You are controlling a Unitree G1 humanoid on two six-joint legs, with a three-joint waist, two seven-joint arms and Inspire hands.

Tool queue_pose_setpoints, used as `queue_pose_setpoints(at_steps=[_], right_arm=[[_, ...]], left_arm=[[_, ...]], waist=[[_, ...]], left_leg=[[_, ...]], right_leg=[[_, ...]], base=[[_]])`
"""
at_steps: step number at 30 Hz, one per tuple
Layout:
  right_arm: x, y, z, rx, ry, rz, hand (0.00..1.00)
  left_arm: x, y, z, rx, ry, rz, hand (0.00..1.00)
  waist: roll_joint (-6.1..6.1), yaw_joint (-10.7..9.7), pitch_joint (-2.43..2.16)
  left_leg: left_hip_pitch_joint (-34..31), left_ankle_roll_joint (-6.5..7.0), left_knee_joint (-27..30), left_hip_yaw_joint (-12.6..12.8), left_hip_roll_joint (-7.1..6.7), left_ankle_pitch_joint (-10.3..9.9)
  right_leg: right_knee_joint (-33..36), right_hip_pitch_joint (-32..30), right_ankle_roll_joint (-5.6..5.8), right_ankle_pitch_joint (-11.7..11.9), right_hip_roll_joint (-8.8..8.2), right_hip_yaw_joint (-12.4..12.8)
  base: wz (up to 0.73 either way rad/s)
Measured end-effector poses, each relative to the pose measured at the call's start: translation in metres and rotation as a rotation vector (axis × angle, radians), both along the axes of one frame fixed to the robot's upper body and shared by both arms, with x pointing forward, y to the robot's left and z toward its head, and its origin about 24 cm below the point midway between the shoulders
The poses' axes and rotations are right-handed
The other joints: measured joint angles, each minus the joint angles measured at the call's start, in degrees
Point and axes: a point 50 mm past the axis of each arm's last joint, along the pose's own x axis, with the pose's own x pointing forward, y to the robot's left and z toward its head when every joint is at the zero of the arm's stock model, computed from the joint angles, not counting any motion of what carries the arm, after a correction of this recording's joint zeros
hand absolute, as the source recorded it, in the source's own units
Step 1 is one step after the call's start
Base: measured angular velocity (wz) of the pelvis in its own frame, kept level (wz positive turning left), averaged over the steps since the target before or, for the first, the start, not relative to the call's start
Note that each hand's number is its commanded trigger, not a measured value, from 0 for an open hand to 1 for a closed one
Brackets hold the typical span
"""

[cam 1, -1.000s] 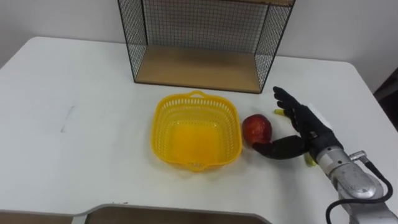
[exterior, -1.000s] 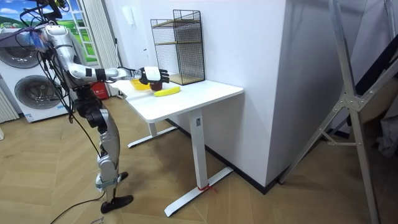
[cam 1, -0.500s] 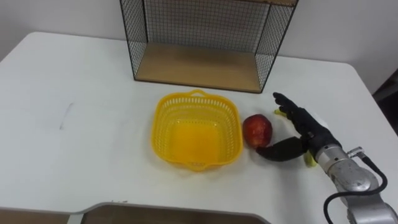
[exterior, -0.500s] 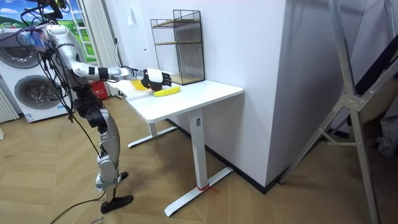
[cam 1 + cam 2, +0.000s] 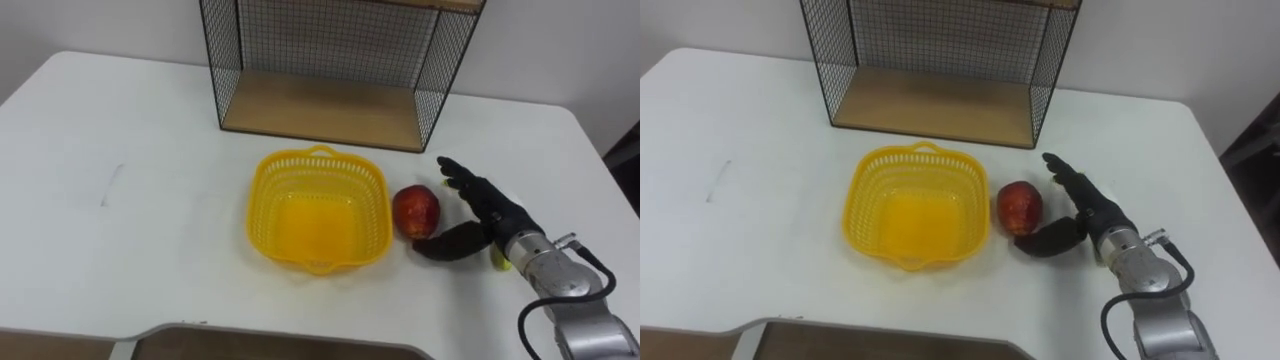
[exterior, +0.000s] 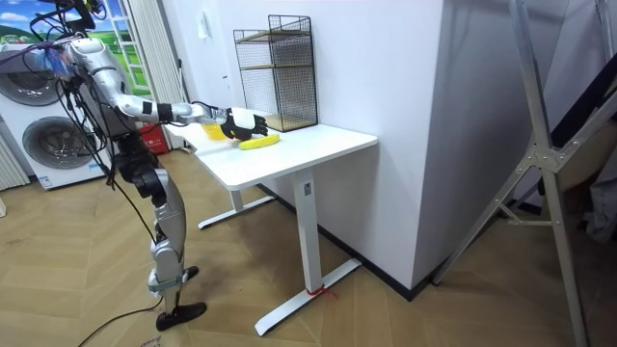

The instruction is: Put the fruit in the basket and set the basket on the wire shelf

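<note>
Home laundry corner, washing machines (image 6: 53, 145), wood floor (image 6: 405, 308), white desk (image 6: 299, 146)

Basket (image 5: 262, 215): no text can be read on it.
Wire shelf (image 5: 320, 108), at 12 o'clock from the basket: no label can be read.
Table (image 5: 120, 110): only a faint grey mark (image 5: 107, 185) at 9 o'clock from the basket, not a letter or number.

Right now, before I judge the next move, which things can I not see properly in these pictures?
- banana: in both eye views the right hand lies over it, and only small yellow bits show.
- wire shelf: its upper part is cut off by the top edge of the eye views.
- apple: in the room view the hand hides it. Whether the thumb touches it is unclear in the eye views.
</note>
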Motion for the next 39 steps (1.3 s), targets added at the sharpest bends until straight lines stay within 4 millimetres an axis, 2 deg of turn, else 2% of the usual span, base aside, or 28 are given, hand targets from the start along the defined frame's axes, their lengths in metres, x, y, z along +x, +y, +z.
queue_pose_setpoints(at_steps=[10, 15, 22, 23, 24, 25, 26, 31, 39], right_arm=[[0.000, 0.001, -0.010, -0.051, 0.063, 0.034, 0.00], [0.002, 0.005, -0.006, -0.156, 0.054, 0.082, 0.00], [0.002, 0.010, -0.005, -0.196, 0.052, 0.115, 0.00], [0.002, 0.009, -0.005, -0.198, 0.052, 0.116, 0.07], [0.002, 0.009, -0.005, -0.200, 0.053, 0.116, 0.62], [0.002, 0.009, -0.005, -0.203, 0.053, 0.116, 0.92], [0.002, 0.009, -0.005, -0.205, 0.053, 0.116, 1.00], [0.002, 0.007, -0.005, -0.223, 0.057, 0.124, 1.00], [0.004, 0.006, -0.002, -0.279, 0.040, 0.123, 1.00]], left_arm=[[0.006, 0.003, 0.001, 0.009, -0.012, -0.006, 0.00], [0.007, 0.004, 0.002, 0.008, -0.013, -0.009, 0.00], [0.009, 0.004, 0.002, 0.007, -0.012, -0.014, 0.00], [0.009, 0.004, 0.002, 0.007, -0.011, -0.014, 0.00], [0.009, 0.005, 0.002, 0.007, -0.010, -0.013, 0.00], [0.009, 0.005, 0.002, 0.008, -0.009, -0.013, 0.00], [0.009, 0.005, 0.002, 0.007, -0.009, -0.013, 0.00], [0.008, 0.004, 0.001, 0.005, -0.003, -0.016, 0.00], [0.009, 0.003, 0.001, 0.004, -0.001, -0.028, 0.00]], waist=[[-0.61, 2.53, 0.09], [-0.48, 2.70, 0.17], [0.17, 2.64, 0.16], [0.26, 2.64, 0.15], [0.39, 2.64, 0.14], [0.57, 2.68, 0.16], [0.65, 2.67, 0.13], [1.10, 2.77, -0.19], [0.89, 2.95, -0.22]], left_leg=[[-0.02, 0.00, 0.36, -0.11, 0.03, -0.01], [-0.58, 0.01, 0.90, -0.24, 0.13, -0.06], [-1.40, -0.04, 1.80, -0.83, 0.40, -0.31], [-1.45, -0.04, 1.86, -0.93, 0.39, -0.31], [-1.47, -0.05, 1.93, -1.08, 0.38, -0.30], [-1.51, -0.05, 2.06, -1.20, 0.39, -0.30], [-1.59, -0.05, 2.17, -1.30, 0.39, -0.30], [-1.85, -0.04, 2.50, -1.56, 0.39, -0.29], [-1.90, -0.05, 2.44, -1.88, 0.38, -0.30]], right_leg=[[0.00, 0.02, 0.00, 0.00, 0.01, -0.08], [-0.02, -0.26, -0.19, 0.12, 0.14, -0.15], [0.00, -0.26, -0.44, 0.28, 0.40, -0.71], [0.02, -0.25, -0.46, 0.29, 0.40, -0.81], [0.06, -0.23, -0.47, 0.30, 0.41, -0.88], [0.08, -0.16, -0.49, 0.31, 0.43, -0.97], [0.08, -0.15, -0.49, 0.31, 0.45, -1.02], [0.08, -0.15, -0.53, 0.34, 0.51, -1.13], [-0.02, -0.09, -0.54, 0.34, 0.55, -1.37]], base=[[0.00], [0.00], [0.02], [0.06], [0.04], [0.05], [0.06], [0.02], [0.00]])
